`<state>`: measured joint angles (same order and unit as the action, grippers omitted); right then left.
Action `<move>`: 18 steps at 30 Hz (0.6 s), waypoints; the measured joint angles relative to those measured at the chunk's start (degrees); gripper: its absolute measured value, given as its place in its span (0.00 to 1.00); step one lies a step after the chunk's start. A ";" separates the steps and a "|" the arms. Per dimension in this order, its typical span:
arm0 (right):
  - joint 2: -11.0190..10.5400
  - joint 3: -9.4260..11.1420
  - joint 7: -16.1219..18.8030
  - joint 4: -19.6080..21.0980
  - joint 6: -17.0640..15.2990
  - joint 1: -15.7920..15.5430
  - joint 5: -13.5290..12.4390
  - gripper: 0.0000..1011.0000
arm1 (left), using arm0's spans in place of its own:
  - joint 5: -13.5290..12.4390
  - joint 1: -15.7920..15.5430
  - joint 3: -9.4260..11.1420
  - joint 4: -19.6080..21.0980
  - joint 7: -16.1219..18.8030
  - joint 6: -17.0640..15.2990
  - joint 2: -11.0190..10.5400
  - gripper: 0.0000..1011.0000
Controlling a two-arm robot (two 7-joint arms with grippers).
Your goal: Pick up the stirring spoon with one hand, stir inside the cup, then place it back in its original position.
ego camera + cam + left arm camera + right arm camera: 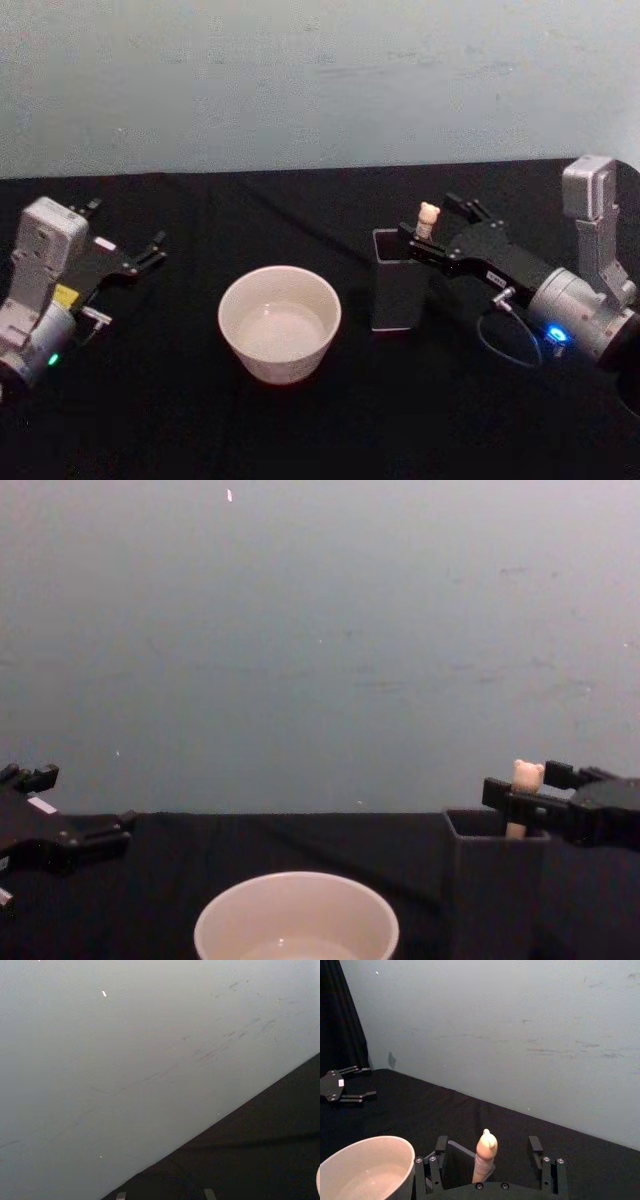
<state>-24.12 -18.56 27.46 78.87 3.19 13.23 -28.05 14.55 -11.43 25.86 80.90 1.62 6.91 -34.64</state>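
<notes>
Spoon (428, 220), one, upright in one dark holder (398, 290), just right of one cup (275, 365); right gripper (432, 218) spread wide, fingers flanking bear handle, not touching; left gripper (122, 228) spread too, idle far left.

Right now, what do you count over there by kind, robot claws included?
cup: 1
holder: 1
stirring spoon, in the holder: 1
grippers: 2, the right gripper open around the spoon, the left gripper idle at left
Total: 5
</notes>
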 joint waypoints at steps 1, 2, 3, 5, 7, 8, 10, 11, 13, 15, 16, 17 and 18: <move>0.00 -0.01 0.00 0.00 0.01 0.00 0.00 0.99 | 0.00 0.00 0.00 0.00 0.00 0.00 0.00 0.99; -0.01 -0.02 -0.02 0.01 0.02 0.00 0.00 0.99 | 0.00 0.00 0.00 0.00 0.00 0.00 0.00 0.99; -0.01 -0.02 -0.02 0.02 0.02 0.00 0.00 0.99 | 0.00 0.00 0.00 0.00 0.00 0.00 0.00 0.99; -0.02 -0.03 -0.03 0.02 0.03 0.00 0.01 0.99 | 0.00 0.00 0.00 0.00 0.00 0.00 0.00 0.99; -0.03 -0.05 -0.04 0.03 0.04 0.00 0.01 0.99 | 0.00 0.00 0.00 0.00 0.00 0.00 0.00 0.99; -0.03 -0.06 -0.04 0.03 0.05 0.00 0.01 0.99 | 0.00 0.00 0.00 0.00 0.00 0.00 0.00 0.99; -0.04 -0.07 -0.05 0.03 0.06 0.00 0.01 0.98 | 0.00 0.00 0.00 0.00 0.00 0.00 0.00 0.99; -0.04 -0.07 -0.05 0.03 0.06 0.00 0.01 0.97 | 0.00 0.00 0.00 0.00 0.00 0.00 0.00 0.99; -0.04 -0.08 -0.06 0.03 0.08 0.00 0.01 0.92 | 0.00 0.00 0.00 0.00 0.00 0.00 0.00 0.99; -0.04 -0.10 -0.07 0.03 0.09 0.00 0.02 0.90 | 0.00 0.00 0.00 0.00 0.00 0.00 0.00 0.99; -0.04 -0.11 -0.08 0.03 0.09 0.00 0.01 0.85 | 0.00 0.00 0.00 0.00 0.00 0.00 0.00 0.99; -0.04 -0.11 -0.08 0.03 0.10 0.00 0.01 0.83 | 0.00 0.00 0.00 0.00 0.00 0.00 0.00 0.99; -0.04 -0.11 -0.09 0.03 0.10 0.00 0.01 0.82 | 0.00 0.00 0.00 0.00 0.00 0.00 0.00 0.99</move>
<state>-24.16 -18.67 27.38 78.90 3.29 13.23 -28.03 14.55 -11.43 25.86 80.90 1.62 6.91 -34.65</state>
